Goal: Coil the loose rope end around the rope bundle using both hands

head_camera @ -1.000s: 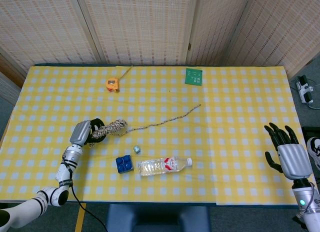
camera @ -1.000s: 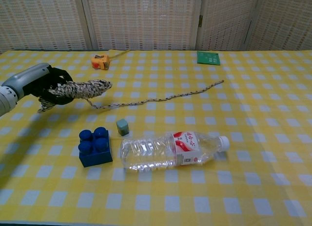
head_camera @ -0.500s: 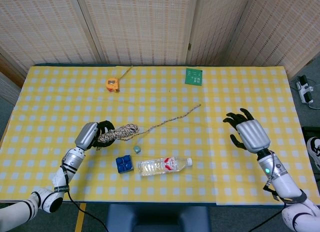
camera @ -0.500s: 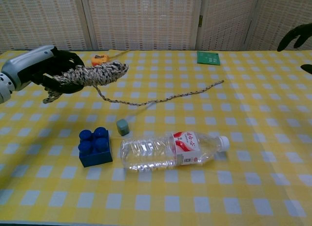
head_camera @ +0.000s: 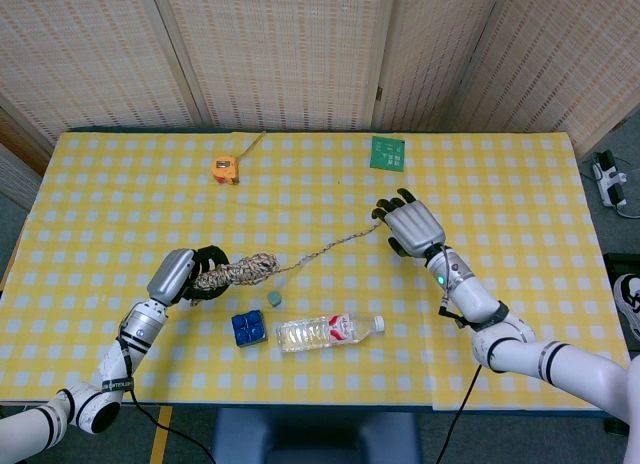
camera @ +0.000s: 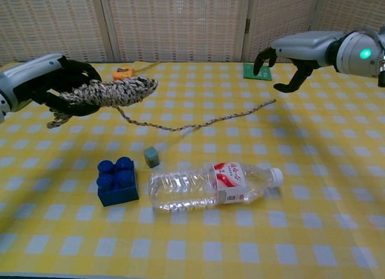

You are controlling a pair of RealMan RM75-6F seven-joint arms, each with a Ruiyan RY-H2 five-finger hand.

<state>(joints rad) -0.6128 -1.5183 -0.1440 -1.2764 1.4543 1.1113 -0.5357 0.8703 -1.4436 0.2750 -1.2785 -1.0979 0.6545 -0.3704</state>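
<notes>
Left hand (camera: 45, 80) of mine grips the bundle (camera: 111, 91), lifted off the worktop (head_camera: 500, 184). Right hand (head_camera: 412, 227) hovers with fingers spread, holding nothing, just above the loose end (head_camera: 372, 224), which trails across the cloth.

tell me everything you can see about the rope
The rope is a speckled tan-and-dark braided cord. Most of it is wound into a fat, elongated bundle, gripped at one end by the left hand and lifted off the table. A short frayed bit hangs below that hand. One loose tail runs from the bundle down onto the cloth and away to the right, ending near the right hand, which hovers open above its tip without holding it.
</notes>
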